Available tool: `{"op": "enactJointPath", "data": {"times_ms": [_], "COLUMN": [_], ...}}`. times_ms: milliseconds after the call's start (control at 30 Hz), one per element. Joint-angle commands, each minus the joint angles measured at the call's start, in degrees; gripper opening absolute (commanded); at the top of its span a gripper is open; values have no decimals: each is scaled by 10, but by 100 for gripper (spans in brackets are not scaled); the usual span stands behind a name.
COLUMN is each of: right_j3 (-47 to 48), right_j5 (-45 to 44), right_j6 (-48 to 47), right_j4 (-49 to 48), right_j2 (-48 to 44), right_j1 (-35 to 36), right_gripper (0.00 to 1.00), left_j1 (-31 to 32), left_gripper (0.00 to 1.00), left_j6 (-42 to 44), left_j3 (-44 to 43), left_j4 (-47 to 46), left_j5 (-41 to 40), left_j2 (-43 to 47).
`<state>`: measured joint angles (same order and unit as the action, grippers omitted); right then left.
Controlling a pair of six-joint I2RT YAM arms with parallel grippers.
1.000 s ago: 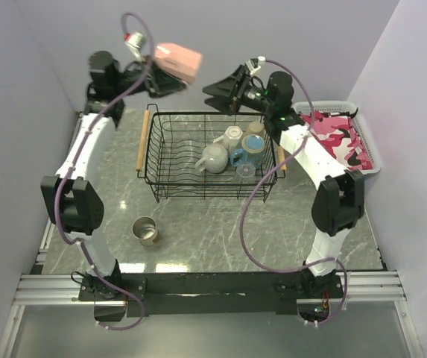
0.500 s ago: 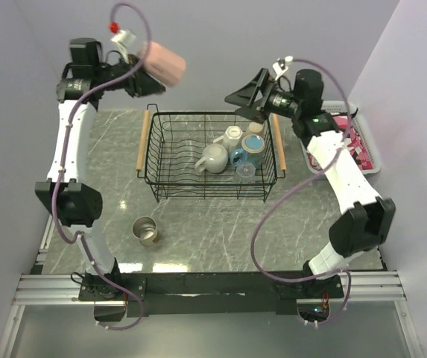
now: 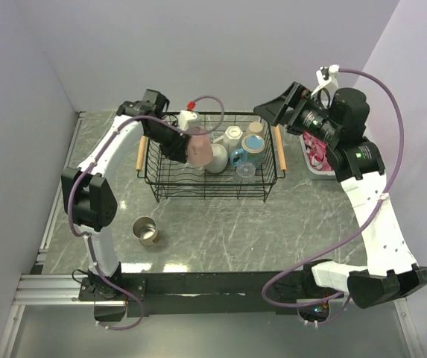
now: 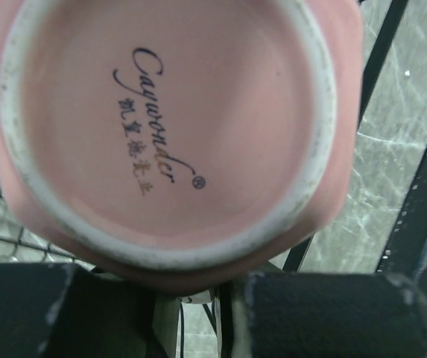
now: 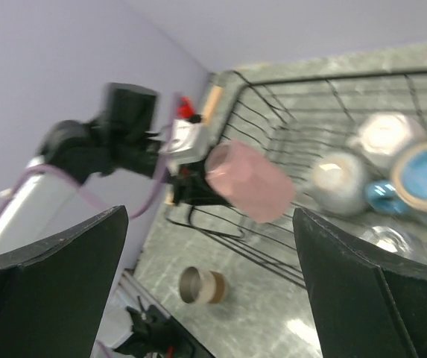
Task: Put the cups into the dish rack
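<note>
My left gripper (image 3: 186, 145) is shut on the pink mug (image 3: 197, 150) and holds it on its side over the left half of the black wire dish rack (image 3: 212, 195). In the left wrist view the mug's base (image 4: 161, 127) fills the frame above my fingers (image 4: 332, 317). Two white mugs (image 3: 216, 157), a blue mug with a tan rim (image 3: 252, 146), a tan cup (image 3: 255, 127) and a clear glass (image 3: 246, 171) sit in the rack's right half. The steel cup (image 3: 146, 230) lies on the table in front of the rack. My right gripper (image 3: 279, 109) is open and empty, raised above the rack's right rear corner.
A white basket with pink camouflage cloth (image 3: 316, 154) stands right of the rack, mostly hidden by my right arm. The rack has wooden handles on its left (image 3: 143, 152) and right (image 3: 279, 149) sides. The right wrist view shows the pink mug (image 5: 249, 181) and the steel cup (image 5: 202, 285).
My left arm has swung down from high at the back, bringing the pink mug low over the rack's left half. My right arm has risen and pulled back to the right.
</note>
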<state>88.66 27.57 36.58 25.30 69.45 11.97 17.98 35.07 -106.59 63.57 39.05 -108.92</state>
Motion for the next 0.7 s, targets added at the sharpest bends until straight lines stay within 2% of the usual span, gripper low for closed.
{"op": "enactJointPath", "data": {"times_ms": [0, 233, 667], "right_j3": [-17, -31, -46], "right_j5": [-57, -62, -67], "right_j6": [-40, -63, -70], "right_j4": [61, 77, 86], "right_j2": [-3, -20, -51], "right_j1": [-5, -17, -45], "right_gripper": [100, 100, 100], "left_j1": [40, 96, 127], "left_gripper": [3, 2, 2], "left_j6": [41, 25, 44], "left_j3": [-20, -20, -36], "left_j4": [-43, -74, -99], "left_j5": [-5, -47, -110], "left_j2": [36, 5, -56]}}
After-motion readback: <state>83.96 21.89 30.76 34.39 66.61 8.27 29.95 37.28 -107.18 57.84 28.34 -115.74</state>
